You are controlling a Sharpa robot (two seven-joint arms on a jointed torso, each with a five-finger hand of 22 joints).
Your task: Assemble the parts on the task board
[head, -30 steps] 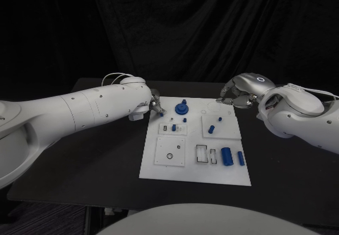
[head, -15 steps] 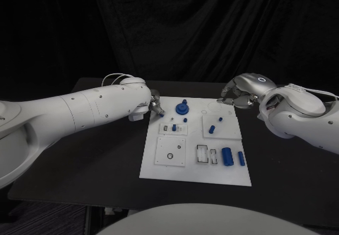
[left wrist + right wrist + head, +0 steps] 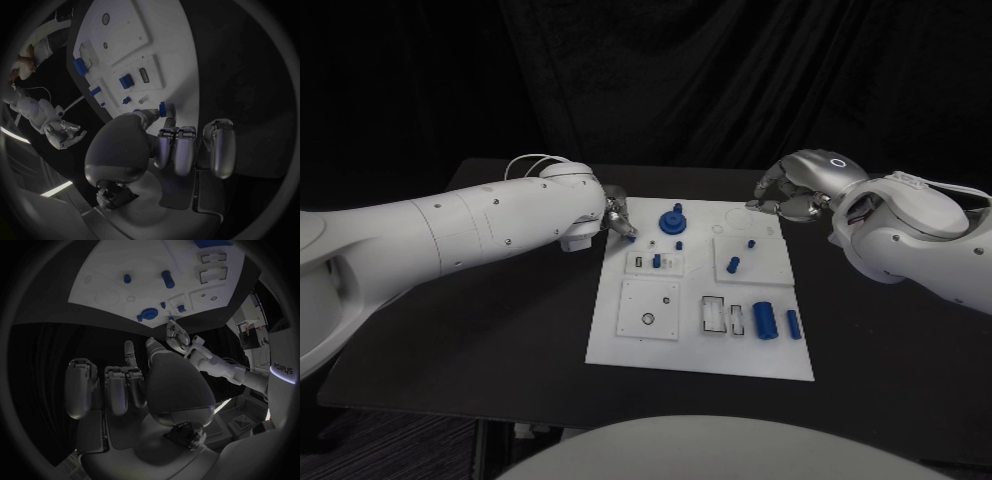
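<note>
left hand [image 3: 615, 222] at board [image 3: 632, 345] far-left edge, pinches small blue part [image 3: 162, 109]. right hand [image 3: 783, 198] curled, holds nothing, above far-right corner.

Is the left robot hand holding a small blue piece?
Yes, the left robot hand pinches a small blue piece at the edge of the white board.
</note>
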